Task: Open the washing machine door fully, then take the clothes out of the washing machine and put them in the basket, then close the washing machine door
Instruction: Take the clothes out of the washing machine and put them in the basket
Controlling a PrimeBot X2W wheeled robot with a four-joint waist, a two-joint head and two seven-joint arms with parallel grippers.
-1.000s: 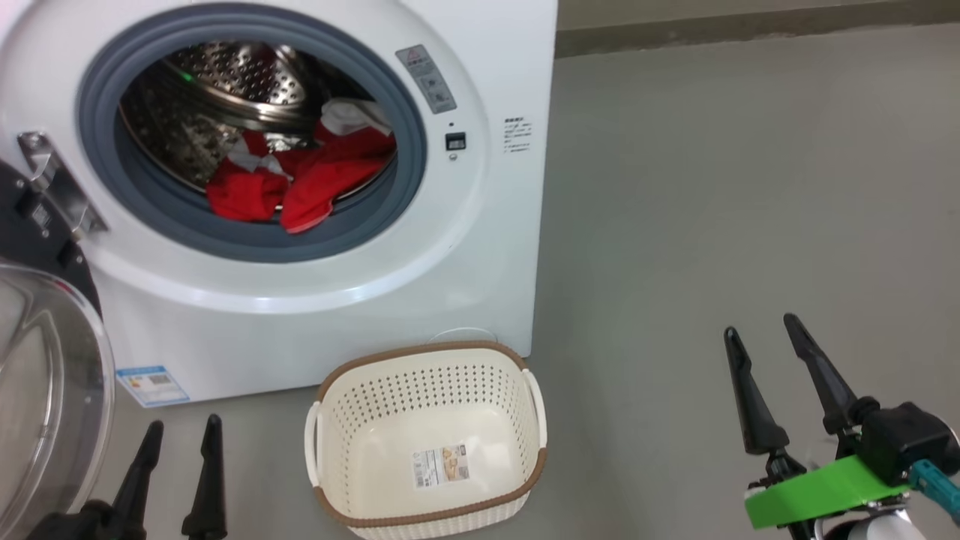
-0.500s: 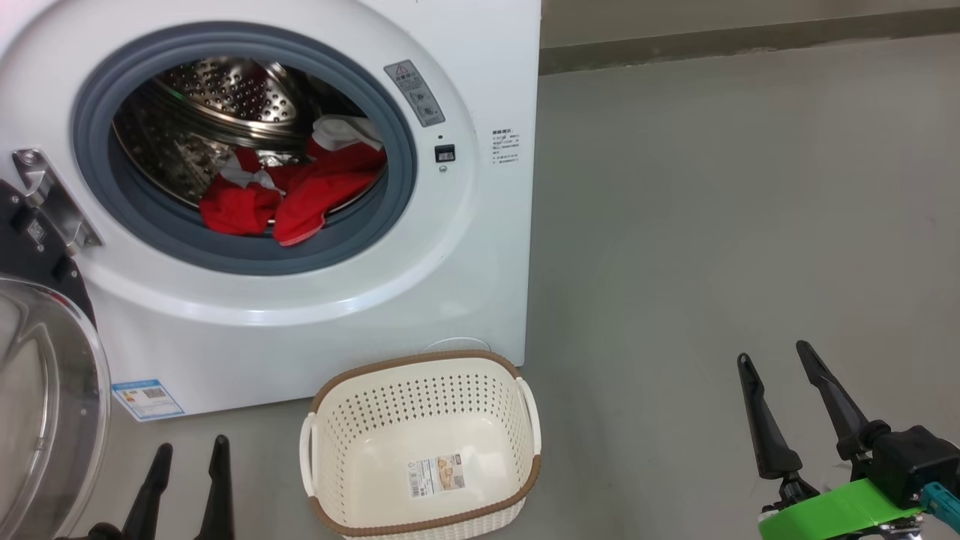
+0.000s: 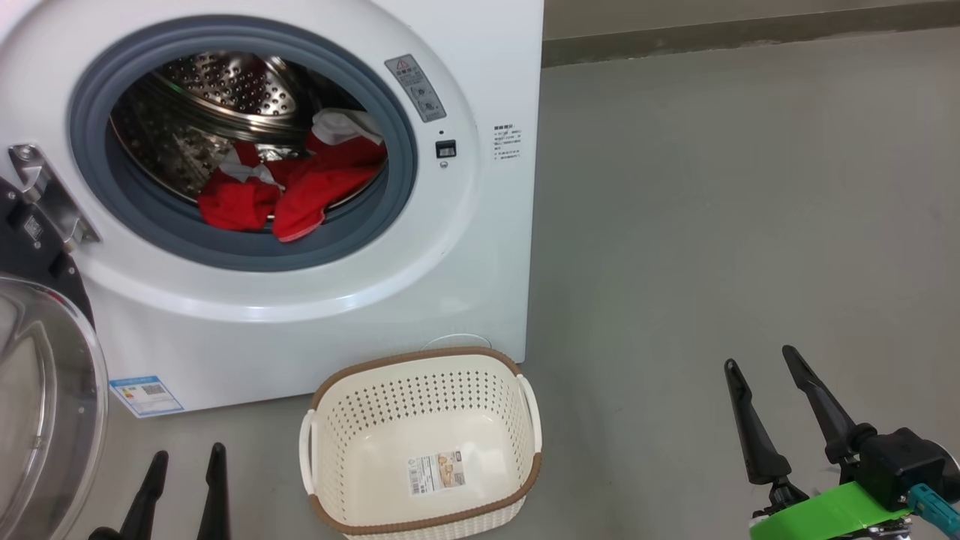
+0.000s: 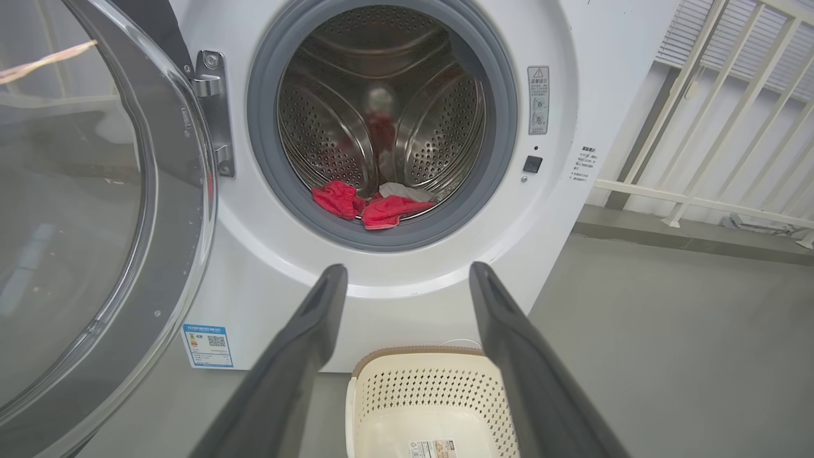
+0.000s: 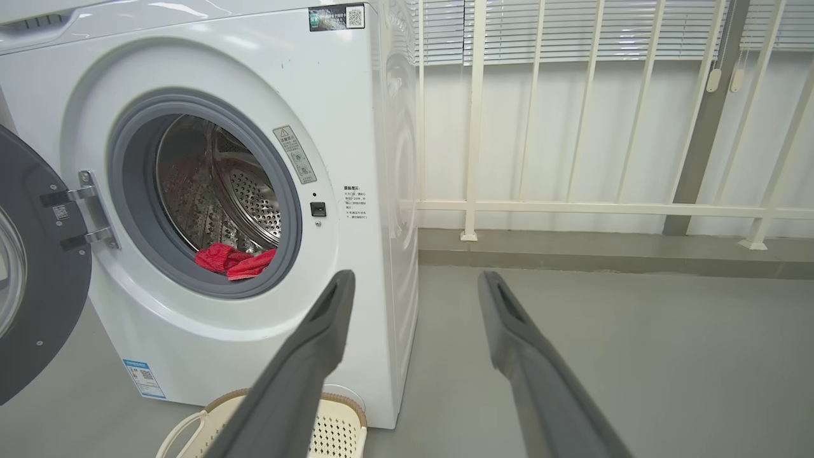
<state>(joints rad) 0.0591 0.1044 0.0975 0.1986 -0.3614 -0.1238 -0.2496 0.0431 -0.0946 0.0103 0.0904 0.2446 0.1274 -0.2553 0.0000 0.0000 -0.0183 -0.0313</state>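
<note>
The red clothes (image 3: 289, 191) were lying in a heap at the bottom front of the drum (image 3: 217, 90), one fold flopped right onto the lip of the grey gasket (image 3: 247, 251), so nothing had been pulled out yet. The washing machine (image 3: 315, 315) had its door (image 3: 41, 390) swung well out on the hinge side, to the robot's left, so I'd say the opening step was done and the unloading step was up. The basket (image 3: 412, 356) sat on the floor (image 3: 712, 225) just in front of the machine, near its right corner, with nothing in it but a paper label. Both claws hung low. The left claw (image 3: 188, 452) sat between door and basket, spread wide and holding nothing. The right claw (image 3: 758, 357) was well off over bare floor, also wide and empty. My guess for the next move: one claw rises and reaches through the opening, clears the gasket, and pinches deep into the fabric. The left one looked better lined up. A floppy pile like that may take more than one grab.
</note>
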